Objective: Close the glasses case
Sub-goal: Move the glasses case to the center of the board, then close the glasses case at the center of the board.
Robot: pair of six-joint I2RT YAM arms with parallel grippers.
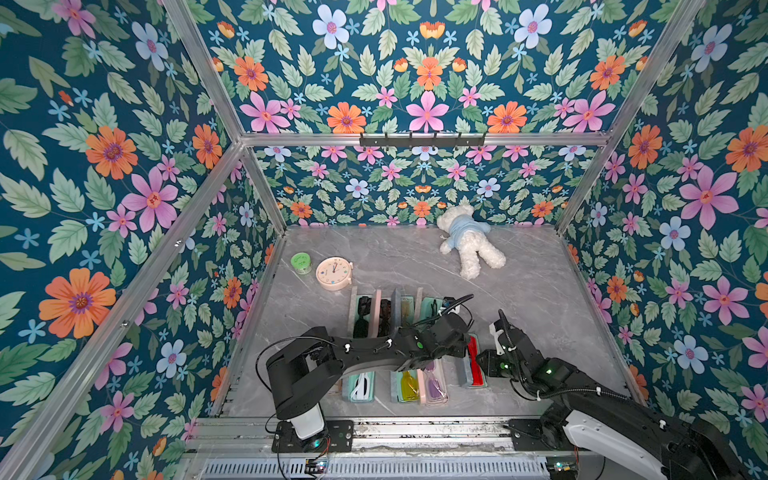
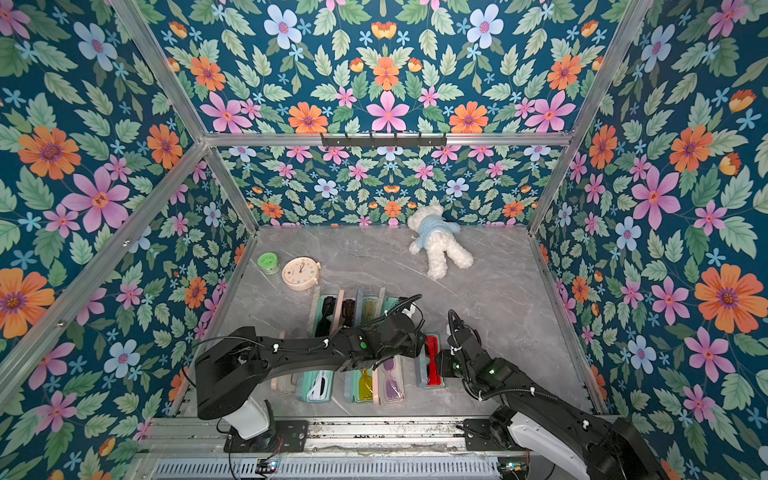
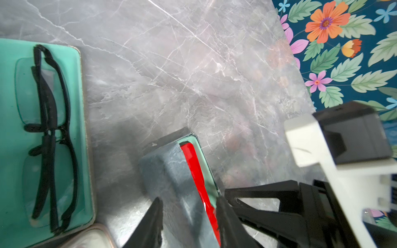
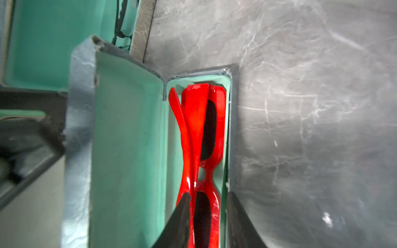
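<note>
Pincer grip first: left pincer (image 3: pixel 189 198) is behind the grey lid (image 3: pixel 171 171), on its outer side, and the lid stands open beside the base, the red glasses (image 4: pixel 193 120) uncovered. Right pincer (image 4: pixel 208 193) stands parted, one finger over the glasses, the other just outside the base wall; it seems to hold nothing. Case lies on the table (image 3: pixel 193 64), right of the other cases (image 1: pixel 409 386), between both arms. Step in hand: folding the lid down. Next move likely needs the right pincer clear of the rim, then the left pressing the lid flat until it shuts.
</note>
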